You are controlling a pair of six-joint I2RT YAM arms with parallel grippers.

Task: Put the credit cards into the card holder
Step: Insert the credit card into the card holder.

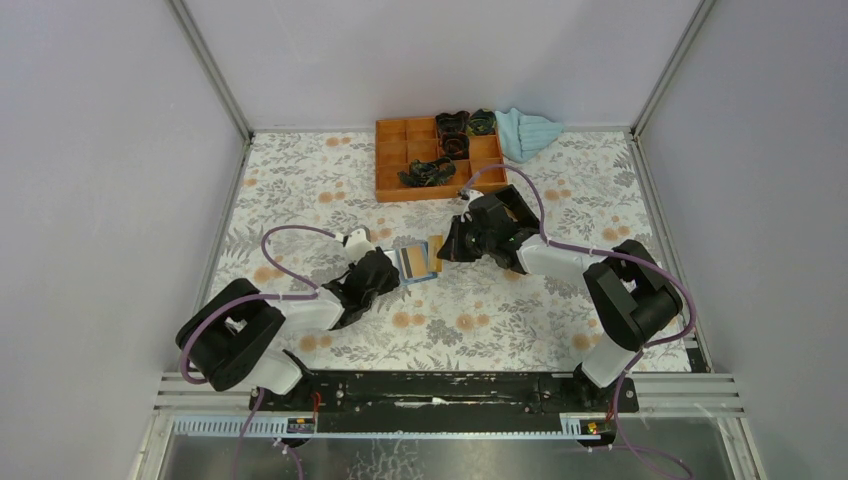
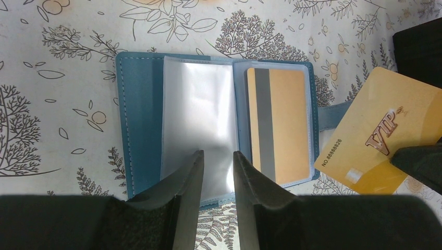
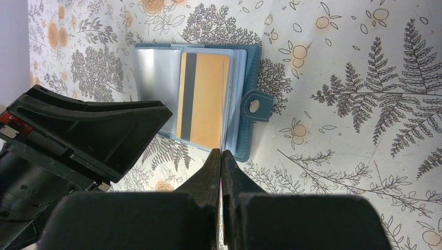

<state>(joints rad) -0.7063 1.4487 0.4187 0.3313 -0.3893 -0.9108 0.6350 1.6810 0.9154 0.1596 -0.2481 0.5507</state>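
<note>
From above, the open card holder (image 1: 413,264) lies flat on the floral table (image 1: 300,190) between both arms, the left gripper (image 1: 390,268) at its near-left edge and the right gripper (image 1: 447,247) just beside its right edge, an orange card (image 1: 436,254) at its tips. The left wrist view shows its own fingers narrowly apart over the clear sleeve (image 2: 198,114); whether they press it I cannot tell. One striped card (image 2: 276,125) already sits in the right pocket. The gold VIP card lies skewed off the clasp side. In the right wrist view the fingers meet on a thin edge, probably that card, which likely needs squaring to the pockets.
</note>
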